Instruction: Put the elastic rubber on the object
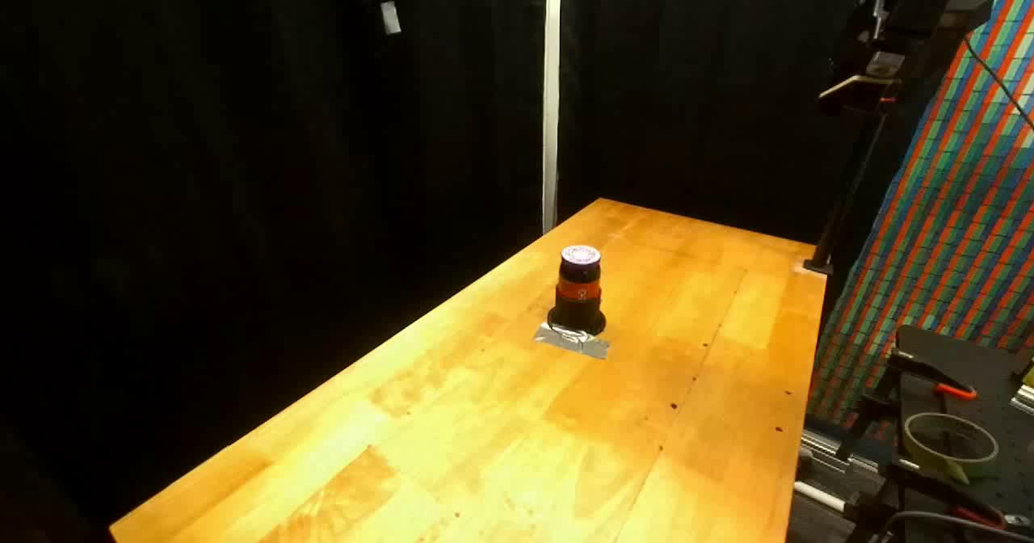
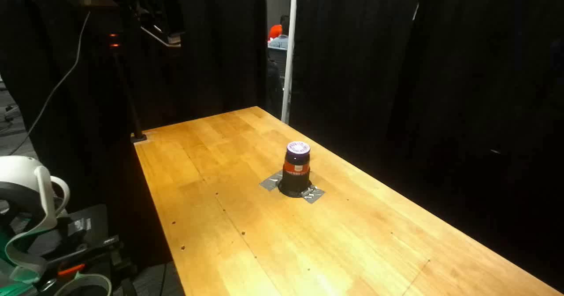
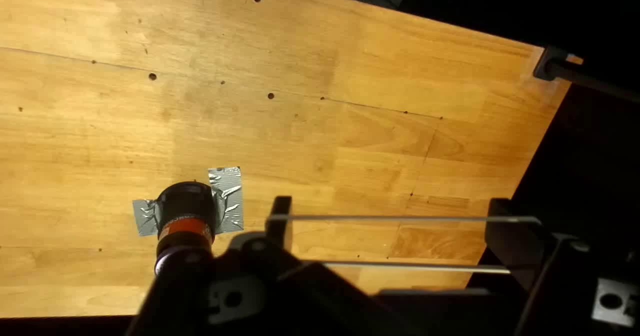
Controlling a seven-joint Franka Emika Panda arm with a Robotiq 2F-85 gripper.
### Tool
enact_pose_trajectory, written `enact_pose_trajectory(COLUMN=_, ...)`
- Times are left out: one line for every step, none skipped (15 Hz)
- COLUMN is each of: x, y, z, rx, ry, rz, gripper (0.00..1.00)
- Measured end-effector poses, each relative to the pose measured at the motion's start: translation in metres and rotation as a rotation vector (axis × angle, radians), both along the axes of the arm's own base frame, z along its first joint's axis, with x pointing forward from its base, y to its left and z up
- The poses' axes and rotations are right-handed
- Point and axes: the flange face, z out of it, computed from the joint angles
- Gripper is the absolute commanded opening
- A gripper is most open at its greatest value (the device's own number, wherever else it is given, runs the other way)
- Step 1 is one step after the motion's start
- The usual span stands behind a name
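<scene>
— Black curtains (image 1: 283, 139) close off the room around your long, honey-coloured wooden table (image 1: 525, 414). Your target shows in both exterior views: the dark upright cylinder (image 2: 296, 170) with a red-orange band and pale printed top, standing on the tabletop, strips of silver tape (image 3: 230, 201) at its foot.

— And your gripper (image 3: 390, 236)? You have its fingers (image 3: 281, 237) spread wide, the thin, pale elastic rubber (image 3: 390, 218) stretched across them in two strands.

— So mind the offset. In the wrist view the cylinder lies outside that span, beyond the finger nearer the picture's left edge, its top partly hidden behind the gripper. In both exterior views your gripper hangs high, well apart from it.

— Then you'd travel sideways before you drop?

— I'd say so: centre the loop over the cylinder's vertical axis, then lower straight. Descend from here and you'd probably miss it altogether.
</scene>
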Motion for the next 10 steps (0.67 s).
enact_pose_trajectory(x=0.0005, y=0.0002, z=0.0023, rx=0.002, ry=-0.005, rz=0.0, gripper=1.0)
enact_pose_trajectory(x=0.0008, y=0.0004, z=0.0052, rx=0.003, ry=-0.01, rz=0.0, gripper=1.0)
enact_pose_trajectory(x=0.0002, y=0.0004, z=0.0074, rx=0.005, ry=-0.015, rz=0.0, gripper=1.0)
enact_pose_trajectory(x=-0.0003, y=0.0002, z=0.0084, rx=0.005, ry=-0.018, rz=0.0, gripper=1.0)
enact_pose_trajectory(x=-0.0003, y=0.0002, z=0.0084, rx=0.005, ry=-0.018, rz=0.0, gripper=1.0)
enact_pose_trajectory(x=-0.0003, y=0.0002, z=0.0084, rx=0.005, ry=-0.018, rz=0.0, gripper=1.0)
enact_pose_trajectory(x=-0.0003, y=0.0002, z=0.0073, rx=0.004, ry=-0.015, rz=0.0, gripper=1.0)
enact_pose_trajectory(x=0.0, y=-0.0004, z=0.0053, rx=0.003, ry=-0.011, rz=-0.002, gripper=1.0)
enact_pose_trajectory(x=0.0013, y=-0.002, z=0.0034, rx=0.001, ry=-0.008, rz=-0.007, gripper=1.0)
enact_pose_trajectory(x=0.0038, y=-0.0042, z=0.0014, rx=0.001, ry=-0.006, rz=-0.012, gripper=1.0)
